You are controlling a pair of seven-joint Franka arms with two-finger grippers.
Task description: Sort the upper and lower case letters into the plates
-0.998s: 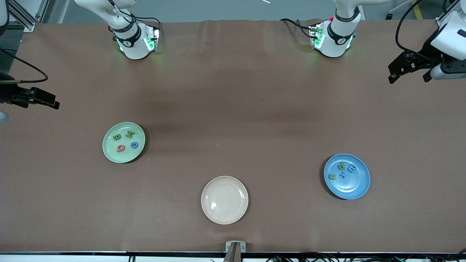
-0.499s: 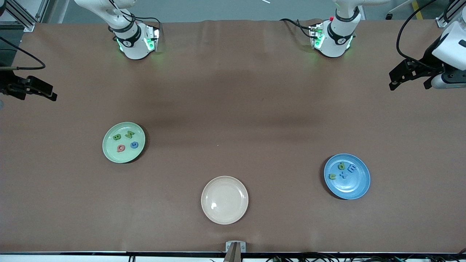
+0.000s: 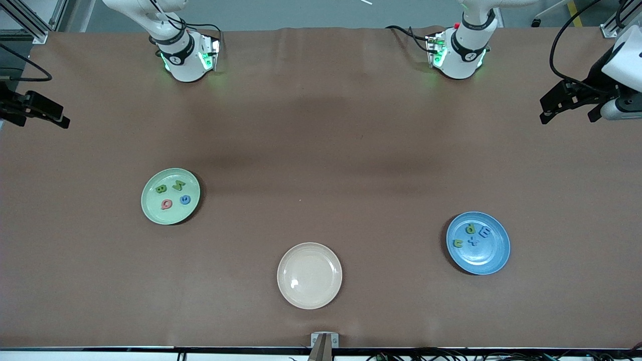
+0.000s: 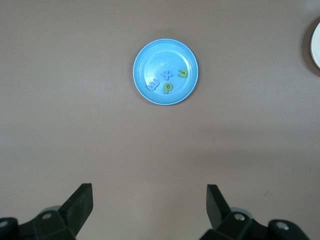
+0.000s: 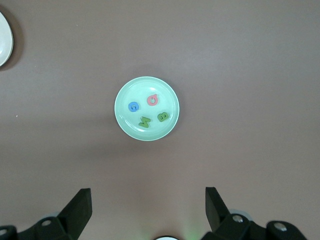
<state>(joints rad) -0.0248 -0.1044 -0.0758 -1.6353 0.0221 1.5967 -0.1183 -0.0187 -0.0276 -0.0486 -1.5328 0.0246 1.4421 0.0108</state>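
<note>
Plates: 3 in all. 1 mint green plate (image 3: 148, 210), 1 blue plate (image 3: 489, 260), 1 cream plate (image 3: 309, 275).

Toy letters: 8 pieces.
- On the mint green plate, 4: green B (image 3: 161, 189), green M-like letter (image 3: 178, 185), red letter (image 3: 167, 204), blue letter (image 3: 185, 199).
- On the blue plate, 4: green p (image 3: 471, 229), blue E (image 3: 485, 231), blue plus piece (image 3: 473, 241), green letter (image 3: 458, 243).

Colour tally: 4 green, 3 blue, 1 red.

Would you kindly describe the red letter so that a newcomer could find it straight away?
Start at the pale mint green plate, the one toward the right arm's end of the table. Four small letters lie in it, and the red letter is on the side nearer the front camera, beside a blue letter. It is the only red piece on any plate.
</note>
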